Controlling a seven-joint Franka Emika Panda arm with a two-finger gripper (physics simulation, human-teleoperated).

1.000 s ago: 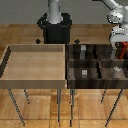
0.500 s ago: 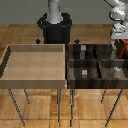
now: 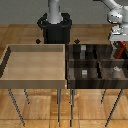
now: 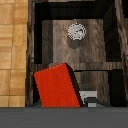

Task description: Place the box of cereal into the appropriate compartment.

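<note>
Jaws first: in the exterior view we see the gripper [image 3: 120, 44] hanging at the far right of the scene over the dark-brown bin [image 3: 70, 70], and a sliver of red, the box of cereal [image 3: 121, 50], shows just under it, so we judge it to be clamped on the box, though the jaws themselves are too small to make out there. That puts the box in the air above the bin's right side, not resting in any section yet. To the exterior view's left sits the pale wooden tray [image 3: 10, 65], undivided, and small grey blocks [image 3: 84, 72] lie in the bin's sections. In the wrist view the box of cereal [image 4: 56, 86] fills the lower part of the picture, tilted, hanging over a dark divider wall, with the compartment [image 4: 55, 35] beyond it holding a round grey object [image 4: 76, 31]. We cannot see the fingertips here either. We judge the box light, stiff and thin, with smooth faces that may slip; pinching it across its narrow thickness near the middle seems soundest.
</note>
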